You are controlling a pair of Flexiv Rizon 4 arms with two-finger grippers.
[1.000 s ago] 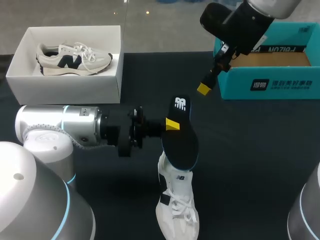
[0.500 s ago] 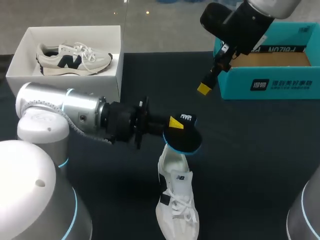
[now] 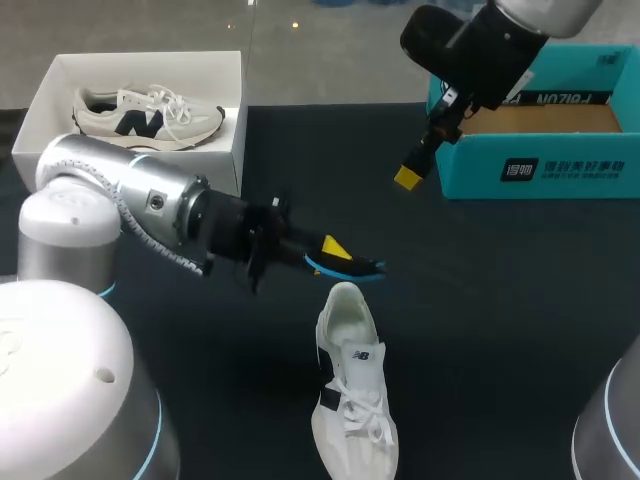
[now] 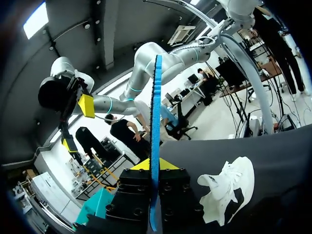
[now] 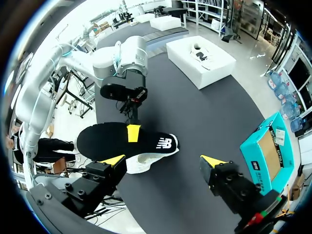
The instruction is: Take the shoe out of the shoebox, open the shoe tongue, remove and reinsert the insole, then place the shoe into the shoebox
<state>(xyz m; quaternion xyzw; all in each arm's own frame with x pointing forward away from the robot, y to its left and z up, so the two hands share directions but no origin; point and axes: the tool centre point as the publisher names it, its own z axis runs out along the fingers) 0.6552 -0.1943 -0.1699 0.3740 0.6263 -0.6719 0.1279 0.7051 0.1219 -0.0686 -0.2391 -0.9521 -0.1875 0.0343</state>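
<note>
Shoe (image 3: 352, 400), white, lies on the black table (image 3: 480, 300) with its toe toward the robot. The left gripper (image 3: 335, 250) is clamped on the black insole (image 3: 350, 266), holding it on edge just above the shoe's heel end. The right gripper (image 5: 163, 161) hangs with its fingers spread wide, near the teal shoebox (image 3: 540, 170). A second shoe (image 3: 145, 115) sits in the white box (image 3: 130, 175)
</note>
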